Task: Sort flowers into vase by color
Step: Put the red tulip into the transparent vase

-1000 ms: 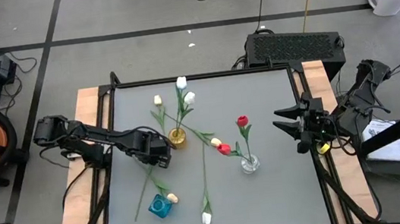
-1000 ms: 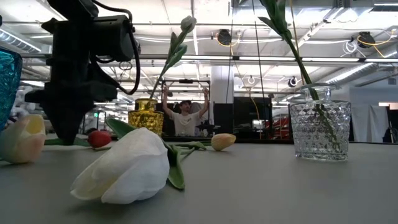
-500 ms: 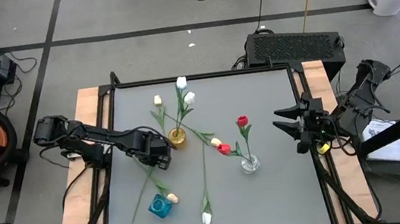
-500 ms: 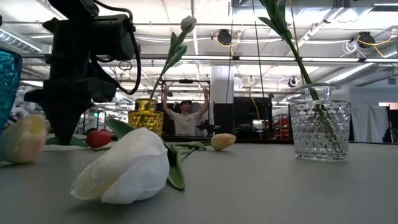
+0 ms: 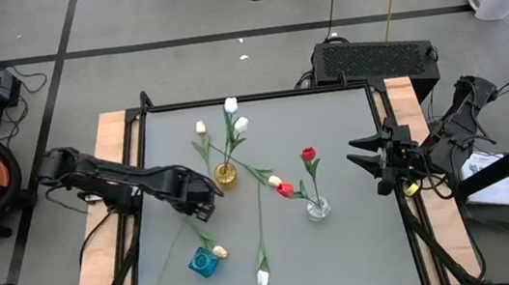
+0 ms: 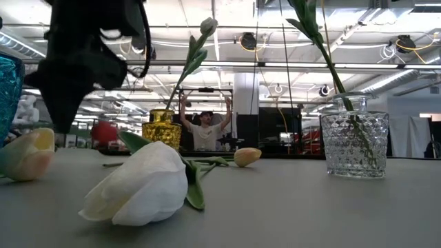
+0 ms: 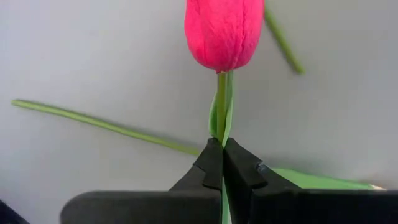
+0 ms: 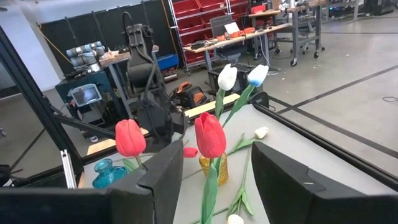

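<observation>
Tulip, red (image 7: 224,32), pinched by the stem just under its head in left gripper (image 7: 222,163), lifted off the table (image 5: 345,248) near its left edge. Carry it upright to clear vase (image 5: 317,209), stem-end first. Right gripper (image 5: 370,157) waits agape at the right edge.

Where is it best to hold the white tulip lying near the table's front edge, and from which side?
The white tulip lies flat, its stem pointing away from the front edge. Grip the thin stem about midway, coming straight down and closing across it; the head is soft and bulky.
</observation>
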### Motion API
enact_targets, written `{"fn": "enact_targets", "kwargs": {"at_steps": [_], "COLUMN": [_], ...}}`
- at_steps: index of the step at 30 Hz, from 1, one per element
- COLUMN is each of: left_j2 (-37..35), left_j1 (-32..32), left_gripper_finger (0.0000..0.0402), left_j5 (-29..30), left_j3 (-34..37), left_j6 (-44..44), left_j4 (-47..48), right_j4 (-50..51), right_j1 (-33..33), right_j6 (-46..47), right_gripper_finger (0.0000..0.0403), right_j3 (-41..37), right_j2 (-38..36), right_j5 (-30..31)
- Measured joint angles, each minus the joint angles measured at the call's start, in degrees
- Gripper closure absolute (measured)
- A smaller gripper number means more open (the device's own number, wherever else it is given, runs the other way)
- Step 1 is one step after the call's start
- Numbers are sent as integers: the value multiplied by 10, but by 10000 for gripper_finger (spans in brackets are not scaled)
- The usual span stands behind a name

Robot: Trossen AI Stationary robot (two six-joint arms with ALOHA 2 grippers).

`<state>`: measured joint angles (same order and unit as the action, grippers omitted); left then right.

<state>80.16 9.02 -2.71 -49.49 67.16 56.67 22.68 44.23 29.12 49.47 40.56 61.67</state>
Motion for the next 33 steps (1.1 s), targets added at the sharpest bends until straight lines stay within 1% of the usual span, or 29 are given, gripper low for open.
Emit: {"fn": "enact_targets", "kwargs": {"at_steps": [5,9,12,21,27,33], "left_j2": [-31,-53,-70,-97,-103,-103], "left_j1": [5,5,5,4,4,4], "left_gripper_finger": [400,401,401,401,401,401], "left_j5": [38,87,120,219,267,304], "left_j3": [-41,-86,-118,-213,-289,-380], "left_j6": [0,-5,-17,-41,-105,-163], "left_j4": [66,127,155,249,249,247], "right_j4": [0,0,0,-1,-10,-20], "right_j1": [0,0,0,0,-1,0], "right_j6": [0,0,0,1,2,2], "right_gripper_finger": [220,220,220,220,220,220], "right_j3": [0,0,0,0,0,0], "right_j2": [0,0,0,0,0,0], "right_j5": [1,16,32,33,33,33]}}
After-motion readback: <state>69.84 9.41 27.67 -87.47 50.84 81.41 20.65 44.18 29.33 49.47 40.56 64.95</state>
